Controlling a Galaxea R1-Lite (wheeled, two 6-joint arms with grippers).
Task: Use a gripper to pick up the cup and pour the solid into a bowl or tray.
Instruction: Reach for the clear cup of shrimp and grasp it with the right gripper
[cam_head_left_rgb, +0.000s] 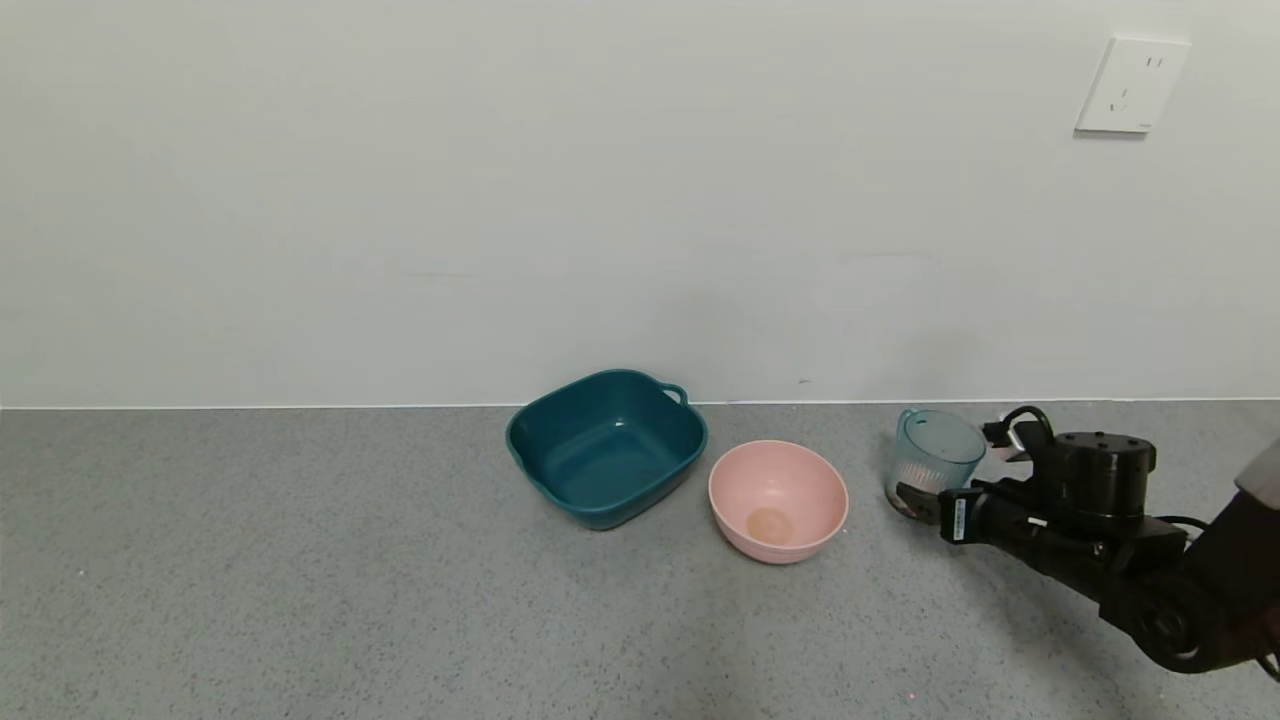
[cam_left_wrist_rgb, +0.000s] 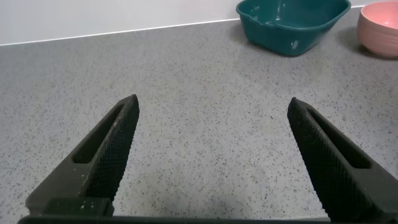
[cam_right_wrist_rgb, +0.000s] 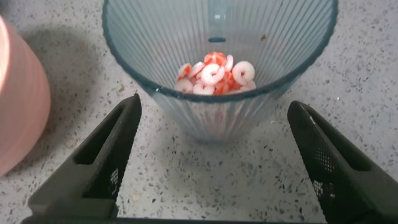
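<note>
Cup (cam_right_wrist_rgb: 217, 68) holding orange-white solid (cam_right_wrist_rgb: 214, 74), right pincer (cam_right_wrist_rgb: 214, 162) spread wide around it, pink bowl (cam_head_left_rgb: 778, 498) beside

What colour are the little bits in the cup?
The solid is orange-red and white, clearest in the right wrist view.

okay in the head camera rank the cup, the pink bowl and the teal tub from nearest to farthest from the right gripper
1. The cup, right at the right gripper, between its open fingers.
2. The pink bowl, to the cup's left.
3. The teal tub, farther left, nearer the wall.
</note>
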